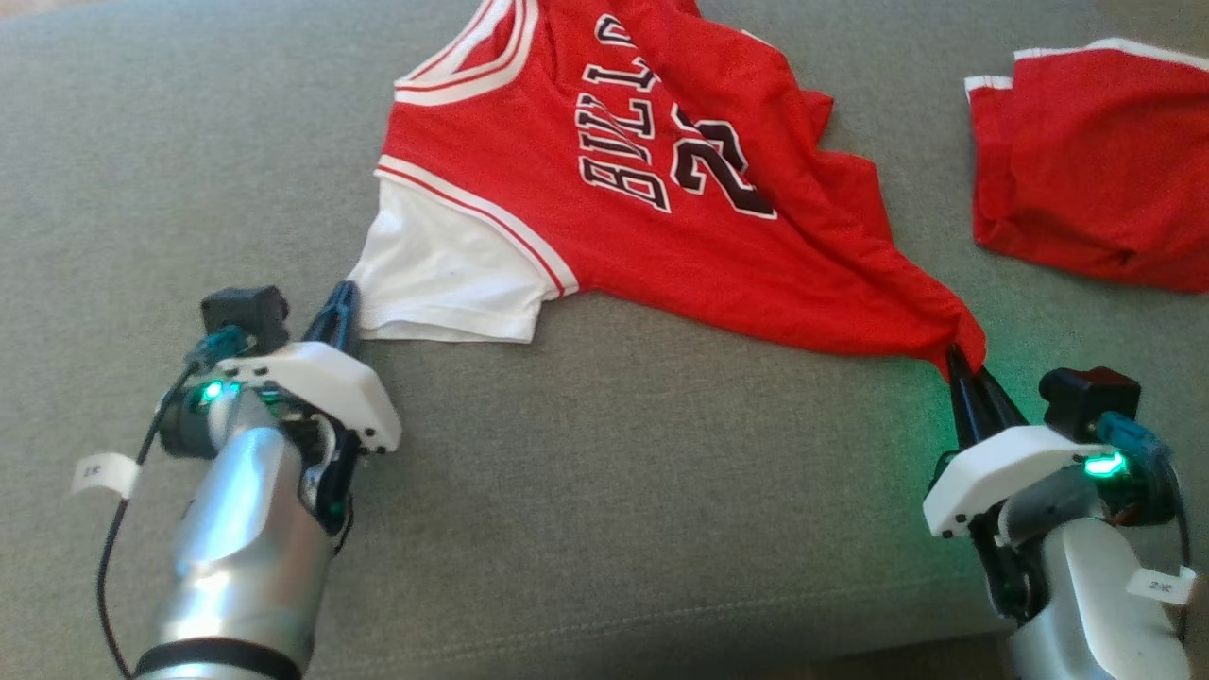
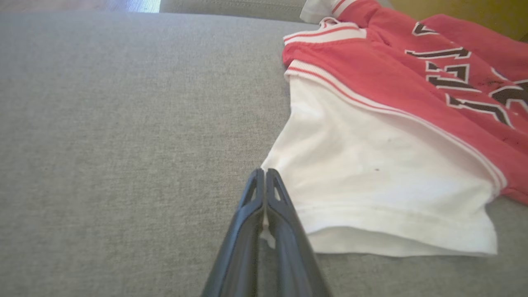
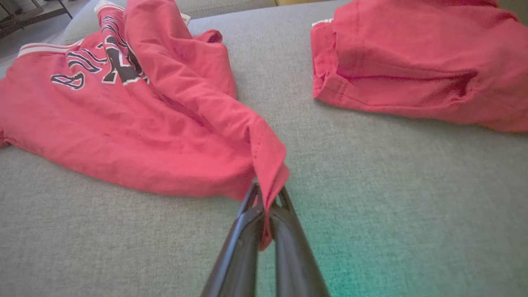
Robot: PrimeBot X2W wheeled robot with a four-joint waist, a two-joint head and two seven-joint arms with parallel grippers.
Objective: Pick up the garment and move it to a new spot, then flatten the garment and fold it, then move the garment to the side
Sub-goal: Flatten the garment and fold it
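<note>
Jersey [image 1: 652,189]: red, dark lettering, white trim, lying on the grey cushion [image 1: 614,491]. Spread mostly flat at centre and far side; right part bunched into folds. Collar end towards the left.

Left gripper [image 1: 342,300]: at the near left corner of the white sleeve [image 1: 444,274], low on the cushion. Fingers pressed together; the left wrist view shows a sliver of white cloth caught between them. Grip on the sleeve edge, thin.

Right gripper [image 1: 959,364]: closed on the jersey's near right corner. The right wrist view shows the red hem folded over and running down between the two fingers. Cloth drawn into a taut point from the body of the jersey to the fingertips.

Both grippers sit at the near edge of the jersey, well apart, one at each corner.

Shorts [image 1: 1096,170]: red, white edging, crumpled, on the cushion at far right, apart from the jersey.
</note>
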